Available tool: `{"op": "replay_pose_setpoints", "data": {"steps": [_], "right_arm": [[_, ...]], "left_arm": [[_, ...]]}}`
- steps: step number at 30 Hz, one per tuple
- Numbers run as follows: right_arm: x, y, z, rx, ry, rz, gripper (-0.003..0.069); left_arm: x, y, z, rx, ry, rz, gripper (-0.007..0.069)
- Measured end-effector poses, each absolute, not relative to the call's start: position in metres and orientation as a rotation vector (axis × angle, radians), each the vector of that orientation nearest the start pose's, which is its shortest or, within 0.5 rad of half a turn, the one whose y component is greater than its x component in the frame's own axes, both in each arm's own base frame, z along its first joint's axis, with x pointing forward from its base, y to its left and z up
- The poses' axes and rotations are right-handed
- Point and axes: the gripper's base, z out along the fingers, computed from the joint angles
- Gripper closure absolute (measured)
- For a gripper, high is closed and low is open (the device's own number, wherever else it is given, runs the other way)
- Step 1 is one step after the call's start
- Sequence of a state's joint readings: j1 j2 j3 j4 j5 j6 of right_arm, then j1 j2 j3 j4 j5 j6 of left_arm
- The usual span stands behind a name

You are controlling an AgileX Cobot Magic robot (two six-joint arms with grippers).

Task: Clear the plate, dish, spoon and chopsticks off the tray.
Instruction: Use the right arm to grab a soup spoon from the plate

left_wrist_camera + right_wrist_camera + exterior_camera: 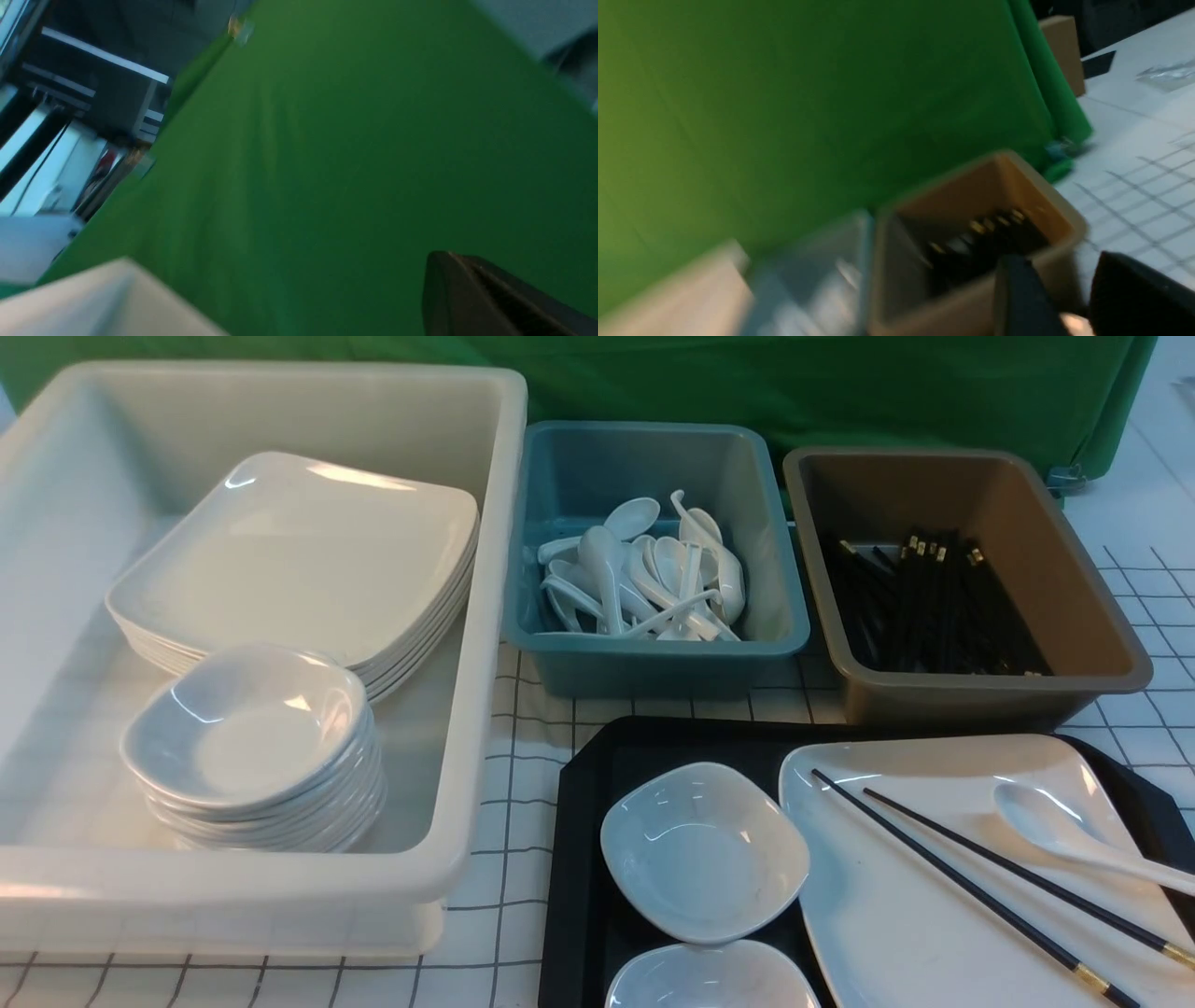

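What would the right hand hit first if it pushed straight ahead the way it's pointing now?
Most likely the green backdrop: the right hand points about level, above the brown bin. Blur makes the gap hard to judge.

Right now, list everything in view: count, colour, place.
tray: one, black, near right.
plate: one, white, on the tray.
chopsticks: two, black with gold bands, across the plate.
spoon: one, white, on the plate.
dishes: two, white, on the tray left of the plate.
tub: one, white, left.
plate stack: one, white, tub's far side.
dish stack: one, white, tub's near side.
teal bin: one, behind the tray.
spoons: a heap, white, in the teal bin.
brown bin: one, right of the teal bin.
spare chopsticks: many, black, in the brown bin.
backdrop: one, green, behind the bins.
tablecloth: one, white with grid, underneath.
left pincer: one, black, shut.
right pincer: one, black, open.
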State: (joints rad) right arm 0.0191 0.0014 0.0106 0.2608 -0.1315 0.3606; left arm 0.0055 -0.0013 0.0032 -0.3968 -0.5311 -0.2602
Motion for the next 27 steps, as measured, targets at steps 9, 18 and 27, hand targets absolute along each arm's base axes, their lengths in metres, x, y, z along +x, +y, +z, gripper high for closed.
{"op": "replay_pose_setpoints", "data": {"steps": [9,18,27], "right_arm": [[0.051,-0.006,0.236,0.539,1.097,0.685,0.0419],[0.051,0.011,0.347,0.071,1.505,0.482,0.0636],[0.114,0.058,0.355,-0.463,2.353,0.069,0.0656]], "left_arm": [[0.016,0.003,0.356,-0.299,0.959,-0.484,0.062],[0.088,-0.011,0.415,-0.105,1.815,-0.262,0.062],[0.175,-0.032,0.351,0.22,2.469,-0.442,0.062]]}}
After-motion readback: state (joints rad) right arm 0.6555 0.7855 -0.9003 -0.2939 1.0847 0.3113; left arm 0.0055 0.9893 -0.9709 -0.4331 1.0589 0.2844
